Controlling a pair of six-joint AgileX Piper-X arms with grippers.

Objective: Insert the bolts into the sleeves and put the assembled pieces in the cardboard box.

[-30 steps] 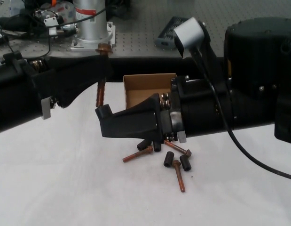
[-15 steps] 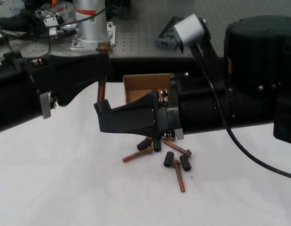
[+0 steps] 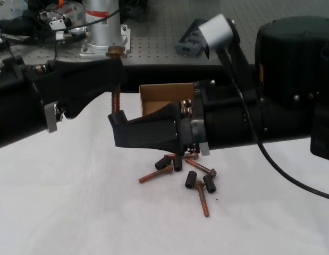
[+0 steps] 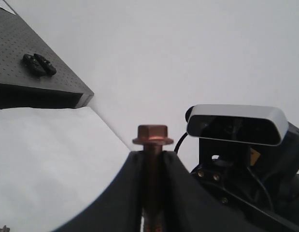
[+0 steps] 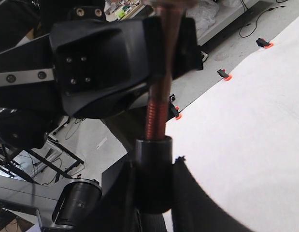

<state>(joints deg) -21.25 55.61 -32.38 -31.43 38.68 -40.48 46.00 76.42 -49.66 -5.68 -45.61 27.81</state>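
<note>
Step in hand: mating one bolt to one sleeve. The left gripper [image 3: 117,71] is clamped on a bolt [image 3: 116,98] just under its head, with the shank hanging straight down. The right gripper [image 3: 119,126] is clamped on a black sleeve [image 5: 151,169], mouth up, directly beneath. The threaded end sits at or just inside the sleeve mouth; the depth cannot be told. The pair is held in the air to the left of the cardboard box [image 3: 153,93], above the white cloth [image 3: 74,202].

Judgement: insertion started, not seated. The next move calls for keeping the two axes in line and closing until the head meets the sleeve, then one gripper releases and the other carries to the box.

Count on the cloth: four loose sleeves [image 3: 191,179] and three loose bolts [image 3: 155,176], with possibly a fourth half hidden under the right gripper. The box floor is hidden.
</note>
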